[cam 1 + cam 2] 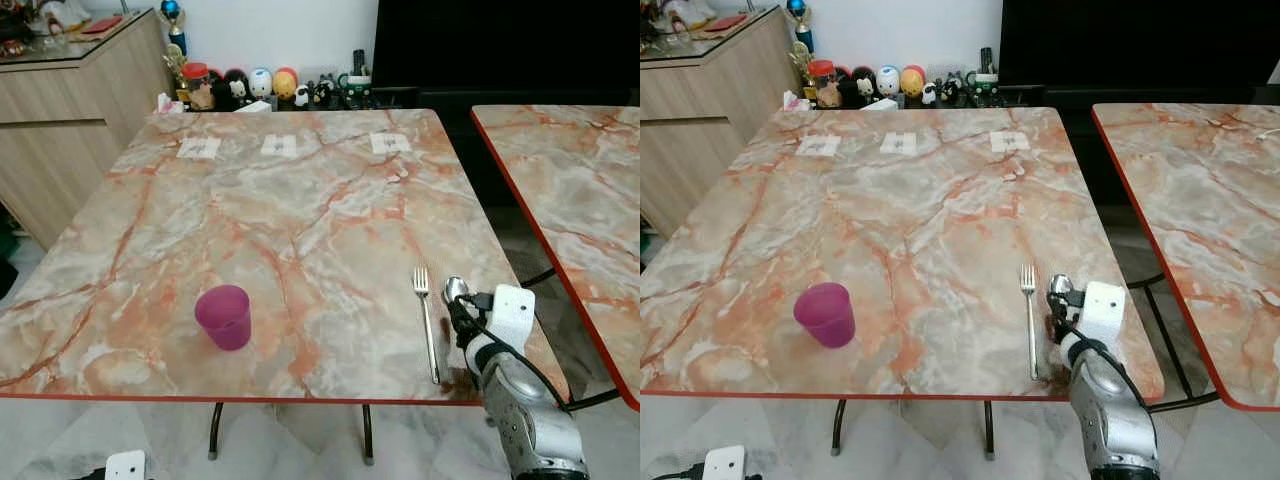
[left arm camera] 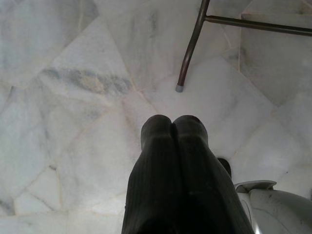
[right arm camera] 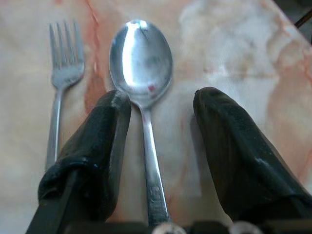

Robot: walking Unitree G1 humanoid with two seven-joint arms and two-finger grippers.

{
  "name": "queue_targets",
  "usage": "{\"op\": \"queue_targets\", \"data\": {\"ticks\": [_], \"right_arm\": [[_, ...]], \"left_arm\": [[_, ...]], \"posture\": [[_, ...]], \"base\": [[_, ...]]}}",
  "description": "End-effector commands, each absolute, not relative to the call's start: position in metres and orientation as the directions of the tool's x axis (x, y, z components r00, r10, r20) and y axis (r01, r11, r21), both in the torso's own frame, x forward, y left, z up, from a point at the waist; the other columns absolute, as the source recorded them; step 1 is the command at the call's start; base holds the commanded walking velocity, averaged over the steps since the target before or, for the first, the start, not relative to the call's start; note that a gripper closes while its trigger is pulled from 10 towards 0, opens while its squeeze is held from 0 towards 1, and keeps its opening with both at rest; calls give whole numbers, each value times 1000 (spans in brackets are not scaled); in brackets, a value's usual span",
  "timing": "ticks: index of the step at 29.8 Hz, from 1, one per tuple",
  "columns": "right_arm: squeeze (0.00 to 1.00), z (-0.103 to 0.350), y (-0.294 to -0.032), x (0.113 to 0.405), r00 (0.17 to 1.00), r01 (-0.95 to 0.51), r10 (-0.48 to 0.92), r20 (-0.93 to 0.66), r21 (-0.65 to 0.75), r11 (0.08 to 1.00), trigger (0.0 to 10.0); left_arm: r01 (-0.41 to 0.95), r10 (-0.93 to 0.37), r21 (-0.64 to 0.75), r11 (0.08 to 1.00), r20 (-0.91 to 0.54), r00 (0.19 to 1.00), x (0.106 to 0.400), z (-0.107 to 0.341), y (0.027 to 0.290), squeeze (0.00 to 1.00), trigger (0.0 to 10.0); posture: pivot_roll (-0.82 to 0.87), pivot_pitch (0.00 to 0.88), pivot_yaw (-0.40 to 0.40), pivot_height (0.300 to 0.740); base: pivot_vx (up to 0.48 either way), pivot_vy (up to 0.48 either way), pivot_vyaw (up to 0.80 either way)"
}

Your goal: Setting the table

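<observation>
Right wrist view — steel spoon [image 3: 145,83] is lying between right gripper's [image 3: 161,105] spread black ribbed fingers [image 3: 100,141], beside fork [image 3: 62,83] — glossy marble table [image 3: 234,44].

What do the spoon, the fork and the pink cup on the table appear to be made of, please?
Spoon: polished metal, probably steel; its bowl shows mirror-like glare. Fork: similar silvery metal with a duller sheen. Pink cup: likely plastic; evenly coloured, matte and slightly translucent. The right end effector is open astride the spoon's handle.
</observation>
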State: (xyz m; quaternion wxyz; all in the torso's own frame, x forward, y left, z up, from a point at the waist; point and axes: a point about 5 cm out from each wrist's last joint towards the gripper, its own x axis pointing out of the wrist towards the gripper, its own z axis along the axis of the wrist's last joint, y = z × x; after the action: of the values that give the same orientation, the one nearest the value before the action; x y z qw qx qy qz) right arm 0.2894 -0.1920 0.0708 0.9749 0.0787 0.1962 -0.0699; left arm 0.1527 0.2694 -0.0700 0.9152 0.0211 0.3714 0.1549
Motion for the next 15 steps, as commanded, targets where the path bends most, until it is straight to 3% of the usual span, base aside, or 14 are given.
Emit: {"op": "queue_targets", "data": {"ticks": [1,6,7,8,9,10,11,12,13,15], "right_arm": [[0,70,-190,291,909,157,-89,-407,136,978,10000],[0,66,-189,292,904,149,-78,-421,138,979,10000],[0,66,-188,293,904,145,-74,-421,141,979,7686],[0,66,-188,293,905,140,-68,-421,143,980,7686],[0,66,-188,293,905,136,-63,-421,145,980,4588],[0,66,-187,293,905,131,-59,-422,144,981,3412],[0,65,-187,293,904,128,-56,-424,142,982,1098],[0,65,-187,293,904,128,-56,-424,142,982,1098],[0,64,-187,293,902,122,-51,-429,138,983,0],[0,63,-187,293,900,120,-51,-433,133,984,0]], "left_arm": [[-263,300,161,951,-677,672,150,-71,270,0,10000],[-263,300,160,951,-674,675,150,-71,269,0,10000],[-263,300,160,951,-675,674,150,-71,269,0,10000],[-263,300,160,951,-675,675,150,-71,269,0,10000],[-262,300,160,952,-675,675,150,-71,269,0,10000],[-262,300,161,952,-675,675,150,-71,269,0,10000],[-262,300,160,952,-675,675,150,-71,269,0,10000],[-262,300,160,952,-675,675,150,-71,269,0,10000],[-263,299,160,952,-674,675,150,-71,269,0,10000],[-262,298,158,952,-674,676,150,-71,268,0,10000]], "posture": [[-11,33,19,740],[-7,33,20,740],[-8,32,21,740],[-8,32,21,740],[-8,33,21,740],[-8,33,21,740],[-8,31,20,740],[-8,31,20,740],[-8,31,20,740],[-7,32,20,740]], "base": [[0,0,0],[0,0,0],[0,0,0],[0,0,0],[0,0,0],[0,0,0],[0,0,0],[0,0,0],[0,0,0],[0,0,0]]}}
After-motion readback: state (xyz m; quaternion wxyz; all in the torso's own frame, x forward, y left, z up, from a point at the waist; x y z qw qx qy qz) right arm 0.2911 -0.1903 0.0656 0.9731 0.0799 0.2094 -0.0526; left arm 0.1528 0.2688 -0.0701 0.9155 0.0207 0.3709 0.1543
